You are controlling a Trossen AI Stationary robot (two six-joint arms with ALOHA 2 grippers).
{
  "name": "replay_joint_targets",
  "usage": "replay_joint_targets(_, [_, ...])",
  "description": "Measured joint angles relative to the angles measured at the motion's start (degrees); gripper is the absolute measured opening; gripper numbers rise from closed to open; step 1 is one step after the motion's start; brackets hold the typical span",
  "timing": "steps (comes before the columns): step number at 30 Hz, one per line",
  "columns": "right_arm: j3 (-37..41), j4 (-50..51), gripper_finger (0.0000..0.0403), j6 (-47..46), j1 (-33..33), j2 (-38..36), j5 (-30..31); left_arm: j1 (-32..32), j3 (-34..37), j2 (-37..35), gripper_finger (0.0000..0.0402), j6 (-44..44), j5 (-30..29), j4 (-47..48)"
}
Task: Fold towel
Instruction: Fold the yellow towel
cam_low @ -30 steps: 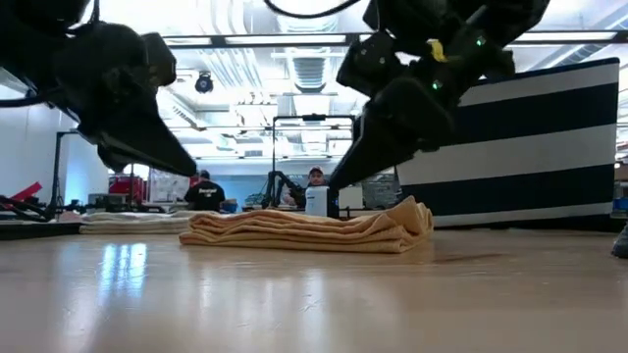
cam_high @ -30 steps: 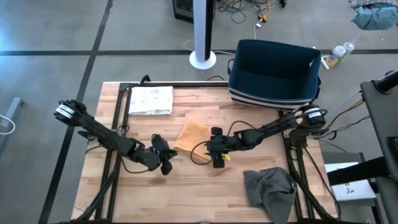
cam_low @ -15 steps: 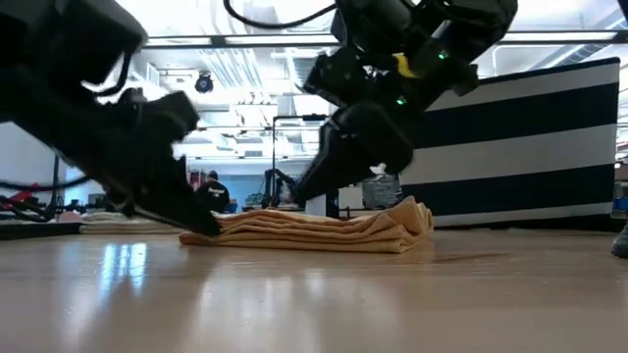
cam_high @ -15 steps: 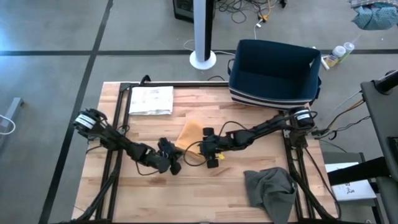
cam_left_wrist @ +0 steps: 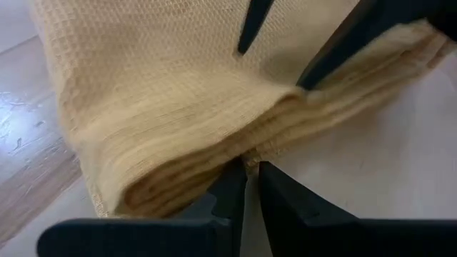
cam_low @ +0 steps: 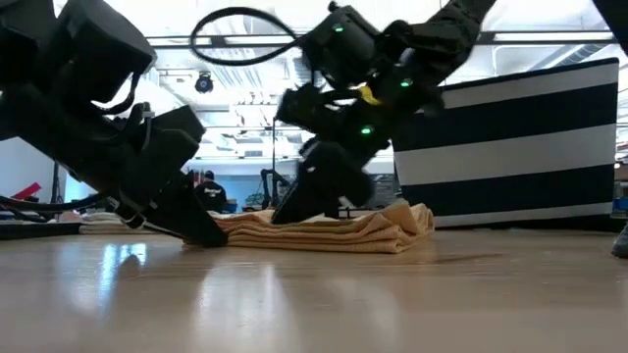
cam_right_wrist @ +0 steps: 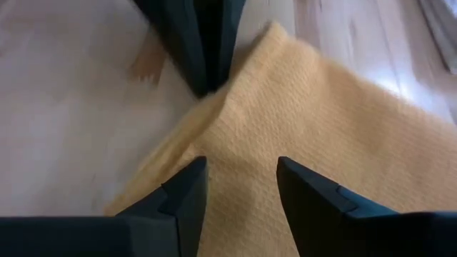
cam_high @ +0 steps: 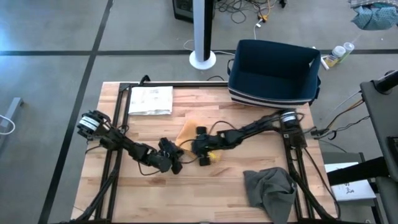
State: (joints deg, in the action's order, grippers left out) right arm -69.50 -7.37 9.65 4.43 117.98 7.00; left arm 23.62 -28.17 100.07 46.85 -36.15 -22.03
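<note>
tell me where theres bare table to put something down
Bare wood shows along the near edge of the table, between the left arm and the grey cloth, and at the back between the white paper and the blue bin. The middle is crowded: left gripper and right gripper meet at the yellow towel.

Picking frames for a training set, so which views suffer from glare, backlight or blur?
Low view: bright ceiling lights backlight both arms into near silhouettes, and the table shows sheen. Left wrist view: the towel is sharp, the near fingers soft. High view: even light, no glare.
</note>
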Motion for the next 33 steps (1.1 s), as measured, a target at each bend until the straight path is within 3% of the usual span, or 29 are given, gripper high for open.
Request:
replay_joint_targets(11, [-6.2, 6.4, 0.016, 2.1, -1.3, 1.8, 0.1, 0.0, 0.1, 0.2, 0.0038, -0.2, 1.2, 0.6])
replay_joint_targets(22, [-6.1, 4.3, 0.0146, 2.9, -2.7, 0.4, 0.0, 0.0, 0.1, 0.3, 0.0038, -1.1, 1.6, 0.7])
replay_joint_targets(33, [-10.1, 2.3, 0.0152, 2.8, -1.4, 5.7, -2.8, -0.1, 0.1, 0.3, 0.0038, -1.1, 1.7, 0.6])
